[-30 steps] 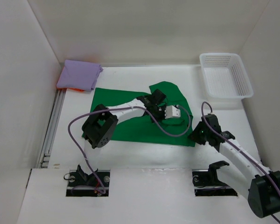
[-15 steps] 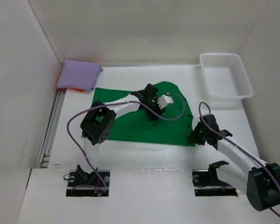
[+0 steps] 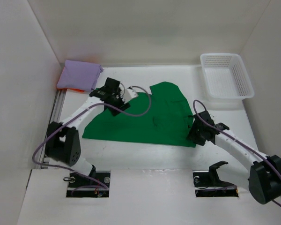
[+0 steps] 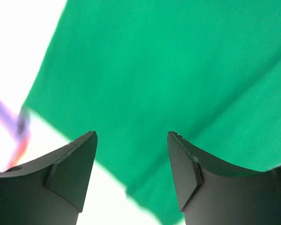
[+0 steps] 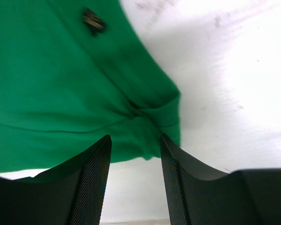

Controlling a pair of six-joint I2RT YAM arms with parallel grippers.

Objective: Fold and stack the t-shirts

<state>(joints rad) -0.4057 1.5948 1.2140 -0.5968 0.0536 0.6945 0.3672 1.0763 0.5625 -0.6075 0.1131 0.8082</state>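
Note:
A green t-shirt [image 3: 145, 119] lies spread across the middle of the table. My left gripper [image 3: 113, 101] hovers over its back left part. In the left wrist view its jaws [image 4: 131, 154] stand open above the green cloth [image 4: 178, 70], gripping nothing. My right gripper [image 3: 194, 136] is at the shirt's front right corner. Its jaws [image 5: 133, 140] are open, and the bunched green corner [image 5: 150, 126] lies just beyond the fingertips. A folded lavender t-shirt [image 3: 79, 75] sits at the back left on an orange t-shirt [image 3: 74, 89], of which only an edge shows.
A white lattice basket [image 3: 220, 56] stands at the back right. A metal rail [image 3: 56, 122] runs along the left side of the table. White walls close in the left, back and right. Purple cables loop from both arms.
My left gripper has opened and swung from the shirt's middle to its back left part. The right gripper has opened at the front right corner. The green shirt now lies flatter.

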